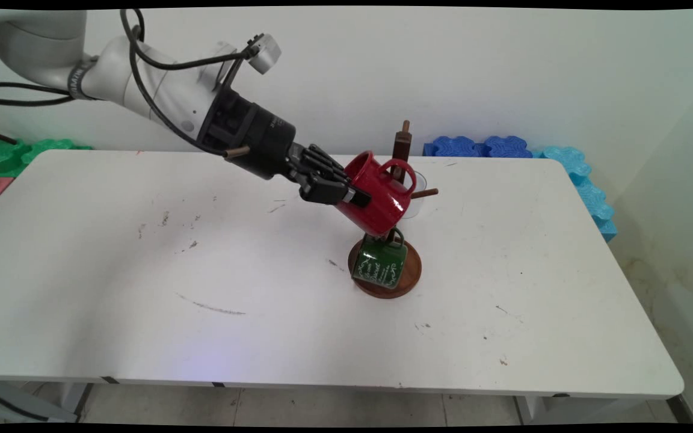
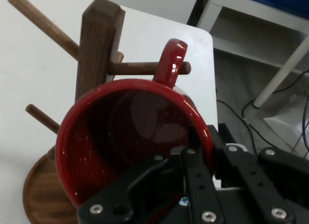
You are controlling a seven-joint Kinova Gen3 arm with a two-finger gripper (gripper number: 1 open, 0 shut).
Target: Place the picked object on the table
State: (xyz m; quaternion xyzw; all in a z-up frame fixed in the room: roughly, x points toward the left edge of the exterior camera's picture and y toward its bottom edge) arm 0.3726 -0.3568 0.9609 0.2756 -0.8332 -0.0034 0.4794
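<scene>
The hand [image 1: 355,195] comes in from the upper left and is clamped on the rim of a red mug [image 1: 379,195] – one finger inside the mouth, the other on the outside wall, as the hand view shows. The mug [image 2: 130,137] hangs in the air, tipped, its mouth turned back toward the hand and up-left, its base pointing down-right. Its handle [image 1: 399,171] sits on the far right side, away from the hand.

Just beyond the mug stands a wooden mug tree [image 1: 401,147] on a round base [image 1: 409,282], right of the bench's [image 1: 142,270] middle. In the hand view a peg [image 2: 145,68] runs across at the handle [image 2: 171,64]; its tip shows on the handle's other side – whether it passes through the loop or only behind it, I cannot tell. The mug's long axis runs slantwise from hand to tree, so the tree lies straight ahead of the hand.

Lower on the tree a green mug [image 1: 381,266] hangs, just beneath the red one and close above the base. Blue foam pieces [image 1: 479,146] lie by the wall, at the bench's far right.
</scene>
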